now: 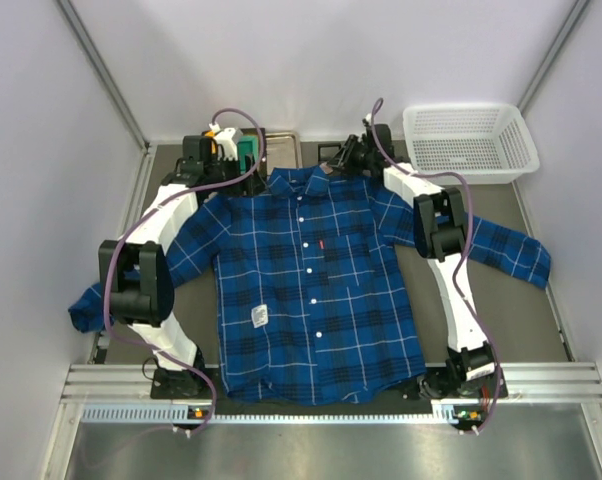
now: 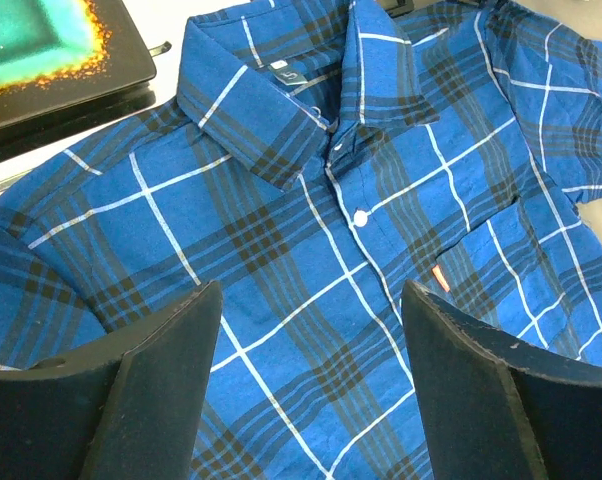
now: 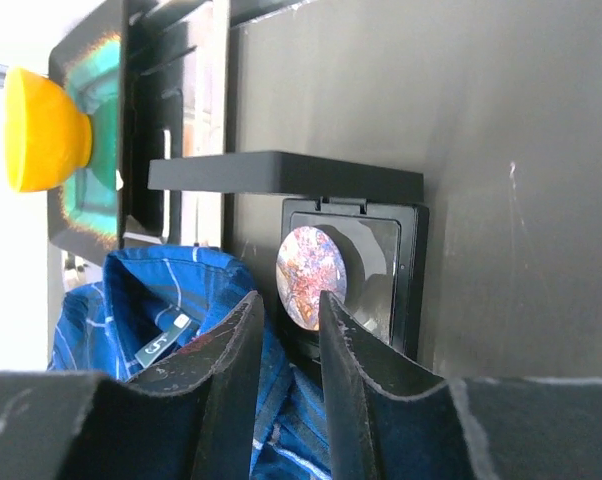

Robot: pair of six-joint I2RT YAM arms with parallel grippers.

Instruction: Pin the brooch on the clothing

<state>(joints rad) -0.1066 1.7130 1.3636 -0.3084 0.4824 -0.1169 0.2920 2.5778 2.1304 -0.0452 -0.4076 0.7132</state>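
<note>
The shirt (image 1: 311,290) lies spread flat, front up, on the tabletop (image 1: 526,310), collar at 12 o'clock, with both arms reaching over its shoulders toward that end. A white basket (image 1: 471,166) sits at 2 o'clock.

From overhead the brooch is just a small pinkish patch by the collar; the right wrist view shows it better. There the brooch (image 3: 309,272), a round disc with a mottled pinkish face, sits in a small open black case (image 3: 406,270) just beyond the collar. The right gripper (image 3: 291,305) has its fingers drawn to a narrow gap, tips right at the disc's lower edge at 6 o'clock. Whether they touch or pinch it cannot be told. A yellow knob (image 3: 43,130) shows at 10 o'clock in that view, and the collar's size label (image 3: 161,340) at 8 o'clock.

The left wrist view shows what the right does not: the buttoned collar, the placket and the small red mark (image 2: 440,279) on the chest pocket. The left gripper (image 2: 311,300) hangs above the chest, fingers spread wide with nothing between them. A black tray (image 2: 116,75) with a teal inside lies at 11 o'clock.
</note>
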